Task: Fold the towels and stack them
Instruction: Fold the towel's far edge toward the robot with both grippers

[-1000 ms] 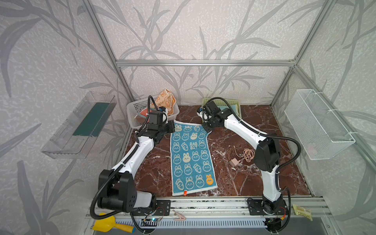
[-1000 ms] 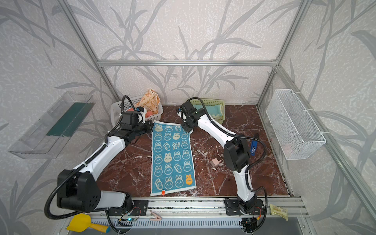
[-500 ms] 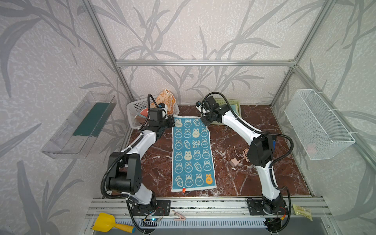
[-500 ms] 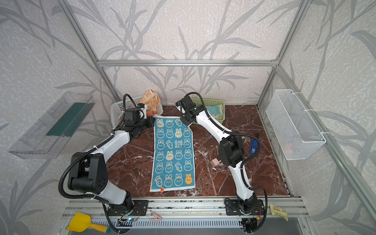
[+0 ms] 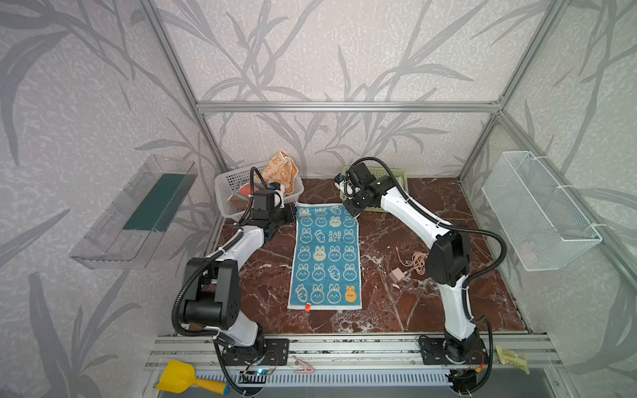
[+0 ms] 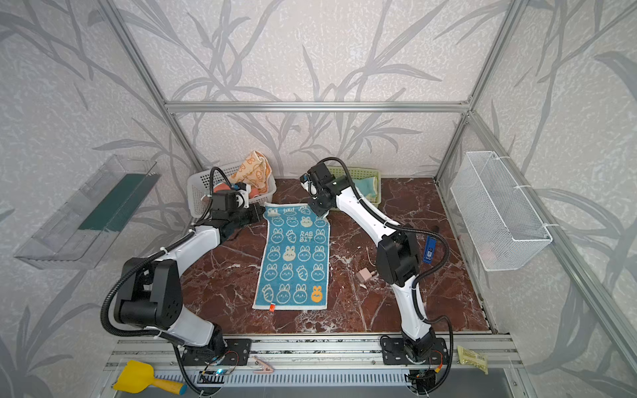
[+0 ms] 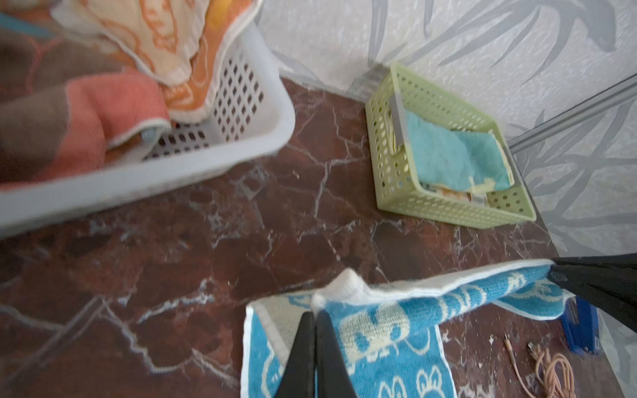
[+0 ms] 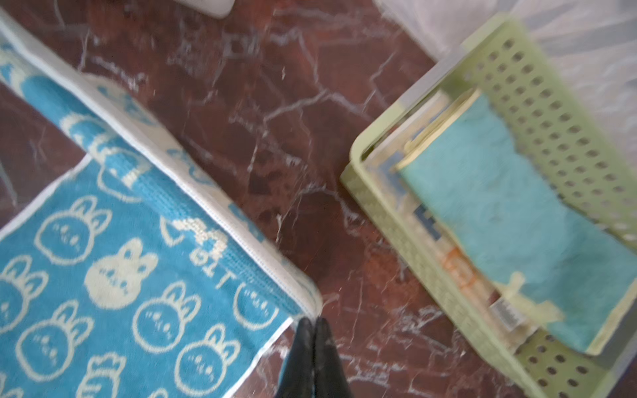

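While the blue bunny towel (image 5: 325, 255) lies on the worktop (image 5: 396, 310), left pincer (image 7: 315, 313) and right pincer (image 8: 313, 320) each clamp a far corner, edge raised, apparently to fold it nearward.

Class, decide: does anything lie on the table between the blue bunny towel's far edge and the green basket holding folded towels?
Nothing visible does. Bare marble table separates the blue bunny towel from the green basket; the coiled cable lies off to the side.
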`<state>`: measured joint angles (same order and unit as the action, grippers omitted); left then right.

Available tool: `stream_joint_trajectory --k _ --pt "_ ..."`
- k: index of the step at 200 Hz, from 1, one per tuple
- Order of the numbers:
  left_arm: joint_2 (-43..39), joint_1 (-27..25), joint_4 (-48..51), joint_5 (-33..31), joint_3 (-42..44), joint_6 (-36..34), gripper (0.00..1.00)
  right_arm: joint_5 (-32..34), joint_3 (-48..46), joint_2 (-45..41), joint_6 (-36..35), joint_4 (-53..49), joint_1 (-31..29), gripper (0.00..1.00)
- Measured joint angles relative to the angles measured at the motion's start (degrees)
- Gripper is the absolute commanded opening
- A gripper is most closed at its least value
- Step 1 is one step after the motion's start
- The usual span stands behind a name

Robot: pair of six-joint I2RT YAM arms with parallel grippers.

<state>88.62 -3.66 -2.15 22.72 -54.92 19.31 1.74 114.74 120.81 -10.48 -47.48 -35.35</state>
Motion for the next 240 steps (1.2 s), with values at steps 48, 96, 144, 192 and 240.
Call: stream_joint_trajectory --k 48,96,144,192,240 --pt "-8.39 0.02 0.24 1.03 10.38 1.57 0.0 -3.85 -18.29 -9.46 3.61 2.51 -3.87 0.0" --pt "-15.52 0.04 3.5 0.76 14.1 3.21 0.0 -4.22 -23.02 -15.13 5.35 1.7 -7.41 0.0" --pt "-26.01 -0.57 12.15 -1.38 14.23 4.92 0.0 -4.92 -27.61 -23.58 6.97 1.49 -10.23 0.0" --pt "-29.4 -3.98 16.65 -2.21 24.44 12.17 0.0 -14.53 -42.23 -26.49 10.84 5.9 -10.62 0.0" --pt "-31.01 -4.15 22.23 -3.78 25.09 15.32 0.0 -19.41 -45.42 -25.92 12.68 8.28 -11.58 0.0"
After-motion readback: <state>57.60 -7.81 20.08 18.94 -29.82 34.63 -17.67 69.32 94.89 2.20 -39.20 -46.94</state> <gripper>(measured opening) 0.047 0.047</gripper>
